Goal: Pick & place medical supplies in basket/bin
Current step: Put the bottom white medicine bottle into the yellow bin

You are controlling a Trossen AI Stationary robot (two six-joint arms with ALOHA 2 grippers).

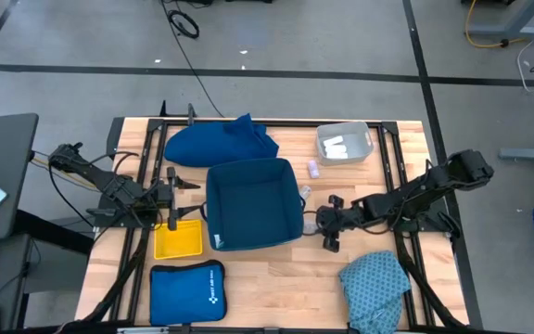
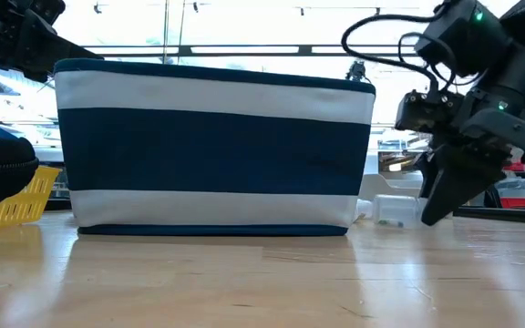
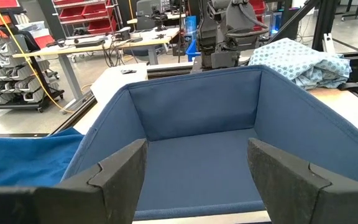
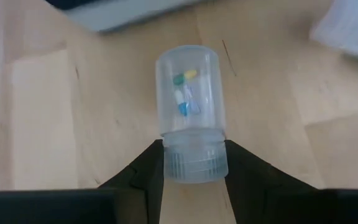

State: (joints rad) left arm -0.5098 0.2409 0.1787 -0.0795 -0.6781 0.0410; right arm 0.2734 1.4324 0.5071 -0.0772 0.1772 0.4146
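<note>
Here, high view: the navy basket [image 1: 253,204] stands mid-counter [image 1: 276,288]. The right gripper [image 1: 326,223] lies just beside the basket's right wall, and the left gripper [image 1: 176,184] waits near its left wall, above the yellow tray [image 1: 178,239]. A dark-blue cloth [image 1: 221,142] touches the basket's far edge; the teal speckled cloth [image 1: 376,283] overhangs the counter's near right edge. A clear bin [image 1: 344,143] with white rolls [image 1: 339,144] sits far right.

Low view: the right gripper [image 2: 454,187] points down at a clear vial [image 2: 392,210] lying on the counter just beside the basket's [image 2: 215,146] corner.

Left wrist view: the left fingers [image 3: 120,174] stand wide apart, nothing between them, before the basket's [image 3: 197,118] open interior.

Right wrist view: the right fingers [image 4: 143,177] flank the vial's [image 4: 190,112] ribbed cap, touching both sides; coloured capsules show inside.
</note>
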